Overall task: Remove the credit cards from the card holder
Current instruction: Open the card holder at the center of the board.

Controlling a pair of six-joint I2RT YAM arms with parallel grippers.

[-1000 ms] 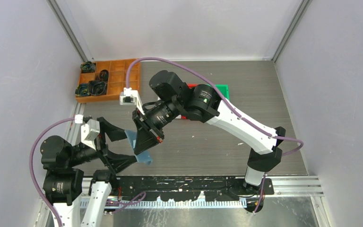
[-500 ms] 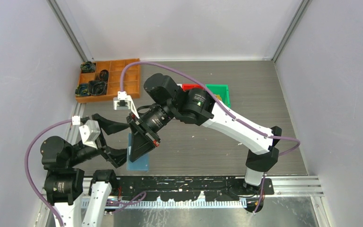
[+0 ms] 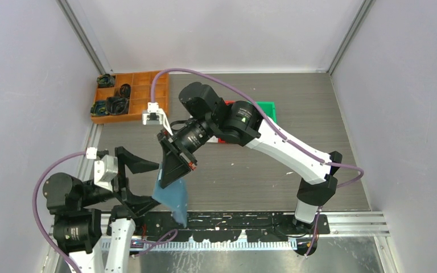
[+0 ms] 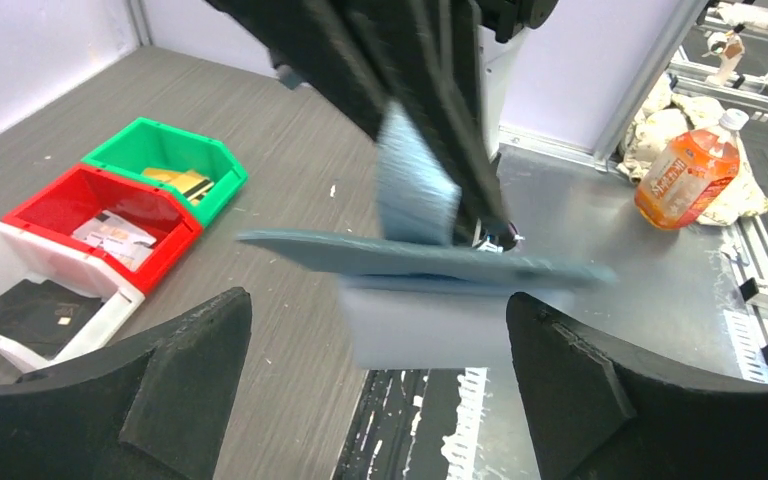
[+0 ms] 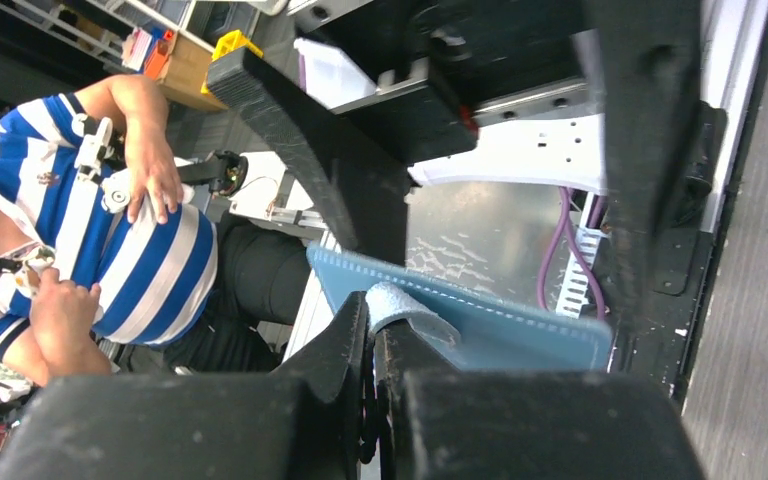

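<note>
Right gripper [image 3: 165,181] clamping card holder [image 3: 172,198], dangling just before left gripper [image 3: 155,183], spread wide, empty

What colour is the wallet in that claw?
The card holder is teal-blue; right wrist view shows it best.

Top view: high at the near side, looking down on the whole table [image 3: 318,114]. Left wrist: well above the near left corner, facing across toward the bins [image 4: 60,196], with the holder [image 4: 420,262] close ahead. Right wrist: very close on the same holder, facing back over the table's near edge.
</note>
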